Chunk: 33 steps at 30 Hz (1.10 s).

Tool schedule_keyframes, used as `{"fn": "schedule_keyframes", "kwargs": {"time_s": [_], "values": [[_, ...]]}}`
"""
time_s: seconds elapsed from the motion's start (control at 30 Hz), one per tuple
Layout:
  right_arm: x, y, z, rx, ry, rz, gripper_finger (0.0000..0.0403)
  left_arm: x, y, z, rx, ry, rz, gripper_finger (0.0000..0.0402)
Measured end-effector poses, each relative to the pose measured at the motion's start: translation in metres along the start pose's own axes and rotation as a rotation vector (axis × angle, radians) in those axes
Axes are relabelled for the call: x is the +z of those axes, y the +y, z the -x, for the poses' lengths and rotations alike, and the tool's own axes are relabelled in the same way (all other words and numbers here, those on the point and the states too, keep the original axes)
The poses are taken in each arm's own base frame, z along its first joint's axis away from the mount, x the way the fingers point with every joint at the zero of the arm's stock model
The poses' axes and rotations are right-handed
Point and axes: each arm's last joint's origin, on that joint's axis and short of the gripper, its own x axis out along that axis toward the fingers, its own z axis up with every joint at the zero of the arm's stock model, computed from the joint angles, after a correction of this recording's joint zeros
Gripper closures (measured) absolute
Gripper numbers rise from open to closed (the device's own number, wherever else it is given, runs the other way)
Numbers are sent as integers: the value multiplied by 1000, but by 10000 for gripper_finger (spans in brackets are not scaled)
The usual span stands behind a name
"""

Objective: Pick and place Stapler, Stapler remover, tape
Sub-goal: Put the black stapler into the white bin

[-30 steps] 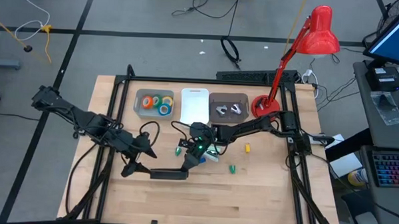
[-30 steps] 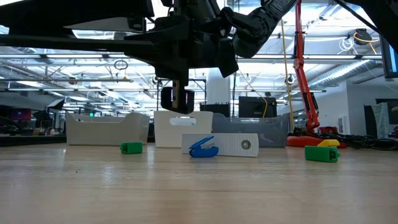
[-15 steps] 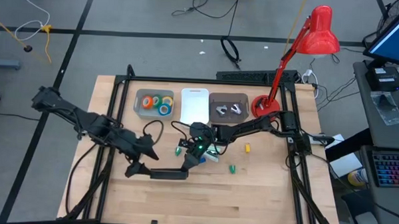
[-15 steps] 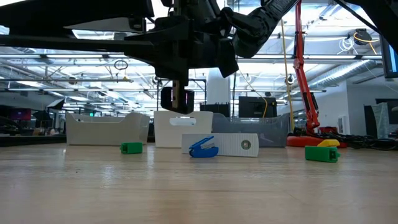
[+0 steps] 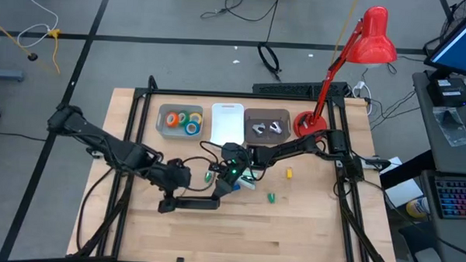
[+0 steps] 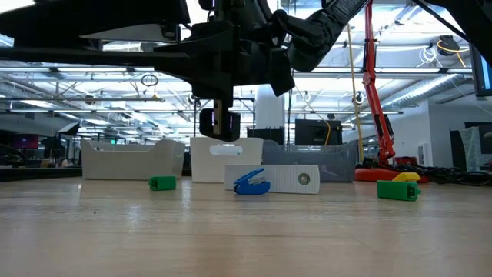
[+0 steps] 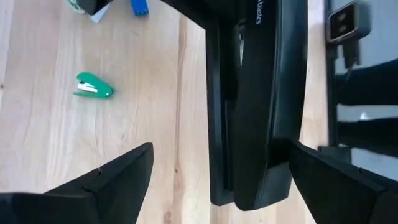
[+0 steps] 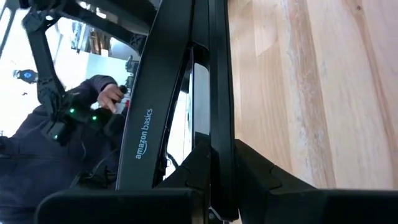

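A long black stapler [image 5: 197, 203] hangs level above the table's near middle, its length running left to right. My right gripper [image 5: 225, 187] is shut on its right end. My left gripper [image 5: 170, 203] is open at its left end; in the left wrist view [image 7: 219, 149] its fingers stand on either side of the stapler [image 7: 255, 118], and I cannot tell whether they touch it. The tape rolls [image 5: 183, 120] lie in the far-left grey tray. Two staple removers [image 5: 266, 129] lie in the far-right grey tray. My right gripper pinches the stapler's right end [image 8: 211, 163] between its two fingers. The fingers slant down from the table's far right. The stapler reaches away from them toward the left, level and clear of the table.
A white tray [image 5: 227, 115] stands between the two grey ones. Small staplers lie loose on the table: green [image 5: 271, 198], yellow [image 5: 288, 173], another green [image 5: 209, 177], and a blue and white piece [image 5: 248, 183]. A red desk lamp [image 5: 309, 124] stands at the far right.
My left gripper has come down to the stapler's left end, so that its open fingers now stand around that end. The stapler and my right gripper have kept still.
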Motion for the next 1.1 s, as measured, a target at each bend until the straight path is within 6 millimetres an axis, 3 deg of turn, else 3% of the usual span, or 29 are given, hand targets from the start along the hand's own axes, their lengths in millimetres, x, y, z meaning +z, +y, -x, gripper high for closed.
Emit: {"fn": "schedule_keyframes", "kwargs": {"time_s": [0.33, 0.87, 1.1], "values": [[2, -1, 2, -1, -11, -23, 368, 22, -10, -20, 30, 57, -62, 28], [2, -1, 2, -1, -12, -22, 368, 23, -6, -31, 47, 102, -70, 28], [2, -1, 2, -6, -19, -27, 368, 21, -4, -30, 89, 112, -62, 64]]}}
